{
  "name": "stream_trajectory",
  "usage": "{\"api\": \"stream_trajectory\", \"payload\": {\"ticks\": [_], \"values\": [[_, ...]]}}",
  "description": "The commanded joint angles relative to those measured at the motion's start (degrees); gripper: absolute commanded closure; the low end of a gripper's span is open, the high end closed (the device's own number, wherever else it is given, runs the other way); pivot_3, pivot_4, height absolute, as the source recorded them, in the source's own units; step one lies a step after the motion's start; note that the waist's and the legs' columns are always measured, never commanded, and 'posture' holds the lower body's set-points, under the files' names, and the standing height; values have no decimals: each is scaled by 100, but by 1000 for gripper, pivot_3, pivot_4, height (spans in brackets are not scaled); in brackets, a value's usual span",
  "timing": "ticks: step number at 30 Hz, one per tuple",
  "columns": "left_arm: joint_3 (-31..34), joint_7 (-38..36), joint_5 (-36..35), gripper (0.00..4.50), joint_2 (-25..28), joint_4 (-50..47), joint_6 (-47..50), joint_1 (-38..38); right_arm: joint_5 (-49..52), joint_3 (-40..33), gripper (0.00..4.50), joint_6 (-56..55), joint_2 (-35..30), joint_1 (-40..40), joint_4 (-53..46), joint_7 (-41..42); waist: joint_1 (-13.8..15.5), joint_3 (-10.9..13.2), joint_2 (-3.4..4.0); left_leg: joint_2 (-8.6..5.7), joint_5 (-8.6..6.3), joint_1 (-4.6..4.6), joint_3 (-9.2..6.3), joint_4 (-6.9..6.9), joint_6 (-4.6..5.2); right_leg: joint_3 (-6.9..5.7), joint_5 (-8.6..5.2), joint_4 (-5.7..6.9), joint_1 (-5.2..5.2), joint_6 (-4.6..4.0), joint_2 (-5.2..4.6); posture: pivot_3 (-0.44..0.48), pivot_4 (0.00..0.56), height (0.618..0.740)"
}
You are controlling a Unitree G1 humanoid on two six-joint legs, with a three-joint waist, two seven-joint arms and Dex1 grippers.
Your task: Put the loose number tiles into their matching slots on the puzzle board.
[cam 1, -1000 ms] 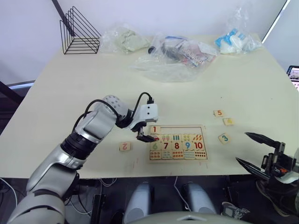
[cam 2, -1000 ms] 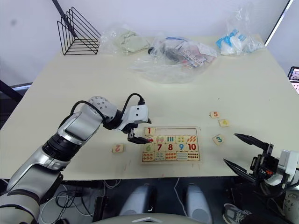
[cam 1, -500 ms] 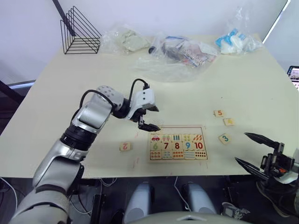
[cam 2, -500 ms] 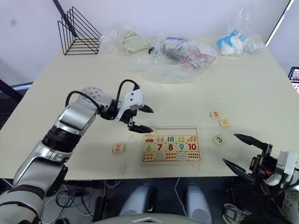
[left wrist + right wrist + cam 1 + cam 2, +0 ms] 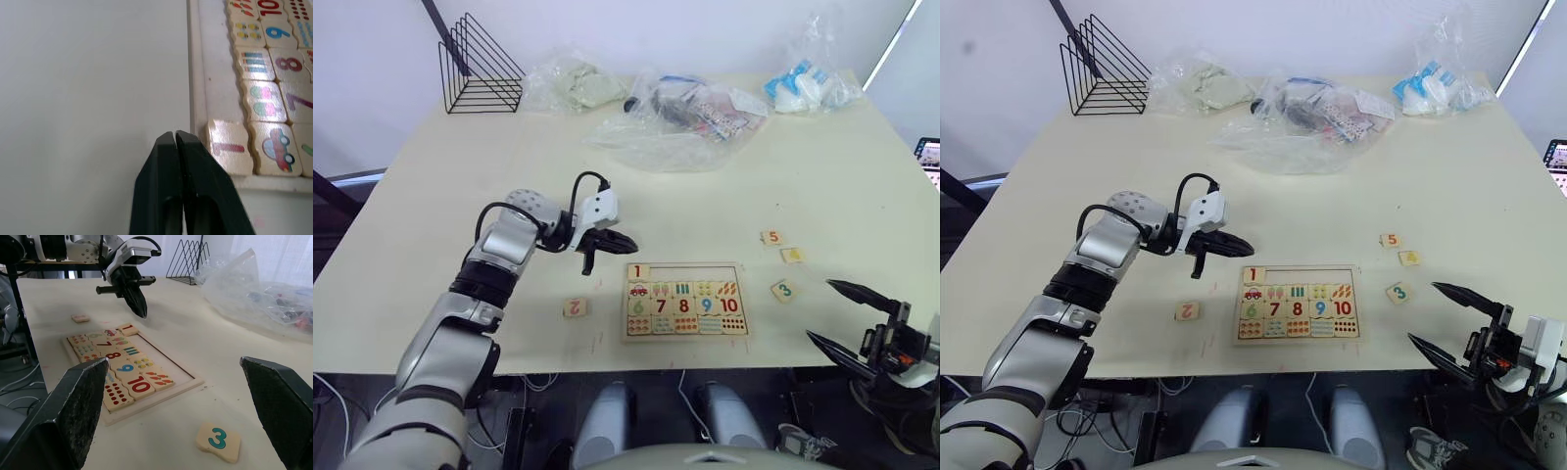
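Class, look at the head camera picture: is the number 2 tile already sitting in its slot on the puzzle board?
No: the 2 tile lies on the table, left of the puzzle board, apart from it.

A pale cream surface is standing before a plain white wall. A black wire rack and clear plastic bags are lying along its far edge. Dark floor is showing below.

- My left gripper hovers over the table, just off the puzzle board's far left corner.
- Tile 1 sits in that corner slot.
- Tile 2 lies left of the board; tiles 3, 4 and 5 lie right.
- My right gripper, spread wide, hovers over the table's near right part.
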Motion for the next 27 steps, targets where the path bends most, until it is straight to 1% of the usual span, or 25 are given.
{"api": "stream_trajectory", "payload": {"ticks": [1, 7, 20, 27], "values": [[149, -190, 15, 4480, 84, 21, -170, -130, 65, -82, 0, -78, -32, 46, -196, -1, -1, 0, 0, 0, 0, 0, 0, 0, 0, 0, 0, 0, 0, 0, 0, 0, 150, 740], [169, -355, 0, 4480, 131, -48, -122, -65, 69, -78, 0, -83, -38, 42, -188, 10, -1, 0, 0, 0, 0, 0, -1, 0, 0, -1, 0, 0, 0, 0, 0, 0, 150, 740], [182, -327, 109, 4480, 204, -139, -120, 59, 71, -64, 0, -45, -73, -4, -168, 31, -1, 0, 0, 0, 0, 0, -1, 0, 0, -1, 0, 1, 0, 0, 0, 0, 150, 740], [192, -205, 117, 4480, 107, -183, -109, 117, 65, -61, 0, -56, -66, -27, -136, 44, 0, 0, 0, 0, 0, 0, -2, 0, 0, -1, 0, 1, 0, 0, 0, 0, 150, 740]]}}
